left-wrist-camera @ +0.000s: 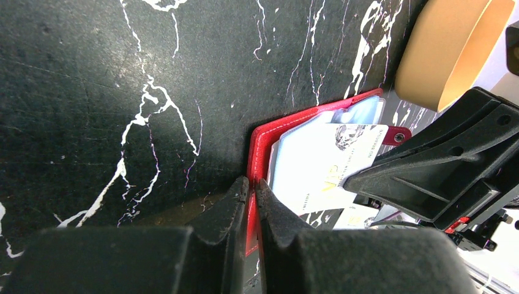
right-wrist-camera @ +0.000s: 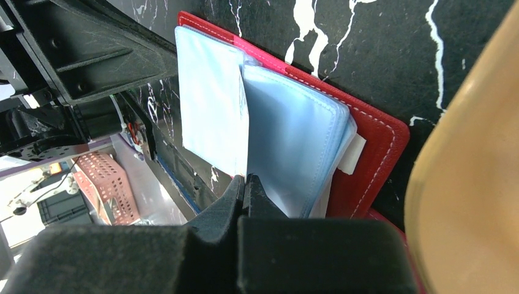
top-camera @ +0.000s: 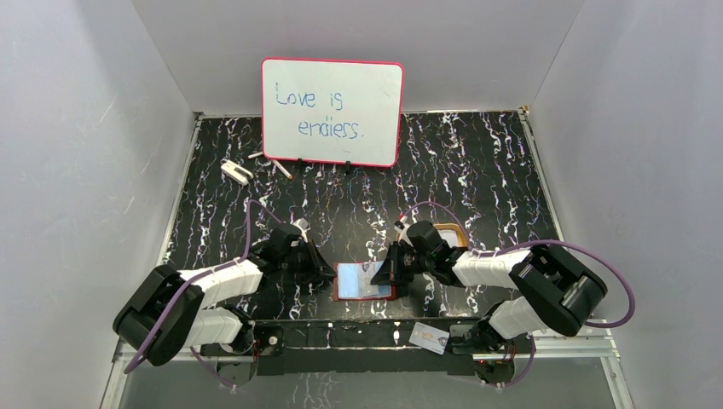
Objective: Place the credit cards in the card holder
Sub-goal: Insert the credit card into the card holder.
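Note:
The card holder [top-camera: 363, 297], a red wallet, lies open on the black marbled table between the two arms. My left gripper [left-wrist-camera: 253, 184] is shut on the wallet's red left edge [left-wrist-camera: 258, 144]. From the right, my right gripper [right-wrist-camera: 245, 179] is shut on the edge of a pale credit card [right-wrist-camera: 211, 116]. That card rests over the wallet's grey-blue pockets [right-wrist-camera: 294, 141]. In the left wrist view its printed face [left-wrist-camera: 324, 162] shows under the right gripper's black fingers [left-wrist-camera: 447, 165]. A second credit card [top-camera: 429, 338] lies on the base rail by the right arm's base.
An orange-rimmed tray [top-camera: 449, 234] stands just behind my right gripper and fills the right edge of the right wrist view [right-wrist-camera: 465, 184]. A pink-framed whiteboard [top-camera: 332, 111] stands at the back. Small white items [top-camera: 236, 171] lie at the back left.

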Motion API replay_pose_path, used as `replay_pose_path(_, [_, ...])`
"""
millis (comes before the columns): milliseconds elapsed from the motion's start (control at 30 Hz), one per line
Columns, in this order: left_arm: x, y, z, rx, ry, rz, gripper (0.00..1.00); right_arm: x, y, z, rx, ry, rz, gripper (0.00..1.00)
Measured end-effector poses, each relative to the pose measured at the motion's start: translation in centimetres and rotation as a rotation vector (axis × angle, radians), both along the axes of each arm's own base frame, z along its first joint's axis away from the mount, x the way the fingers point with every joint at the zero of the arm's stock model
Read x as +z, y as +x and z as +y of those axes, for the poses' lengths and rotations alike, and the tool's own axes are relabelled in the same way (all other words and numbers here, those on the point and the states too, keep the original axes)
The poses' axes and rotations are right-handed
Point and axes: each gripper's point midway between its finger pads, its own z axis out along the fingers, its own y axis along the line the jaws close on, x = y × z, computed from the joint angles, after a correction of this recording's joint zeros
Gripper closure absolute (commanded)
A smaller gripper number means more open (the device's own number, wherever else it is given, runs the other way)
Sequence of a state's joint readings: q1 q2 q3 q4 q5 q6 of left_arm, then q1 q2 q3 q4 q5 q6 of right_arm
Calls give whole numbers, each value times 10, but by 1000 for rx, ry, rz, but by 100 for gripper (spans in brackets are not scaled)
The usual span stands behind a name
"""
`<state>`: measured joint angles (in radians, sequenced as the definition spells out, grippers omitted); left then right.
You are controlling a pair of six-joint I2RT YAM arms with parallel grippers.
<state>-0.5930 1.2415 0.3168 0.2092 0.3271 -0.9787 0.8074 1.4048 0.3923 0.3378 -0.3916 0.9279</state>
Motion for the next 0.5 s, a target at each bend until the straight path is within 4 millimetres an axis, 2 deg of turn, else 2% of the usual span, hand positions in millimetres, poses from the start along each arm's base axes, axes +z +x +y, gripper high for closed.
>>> replay_pose_path(500, [0,0,0,-1,0,-1,92,0,-1,1,5,4,4,100])
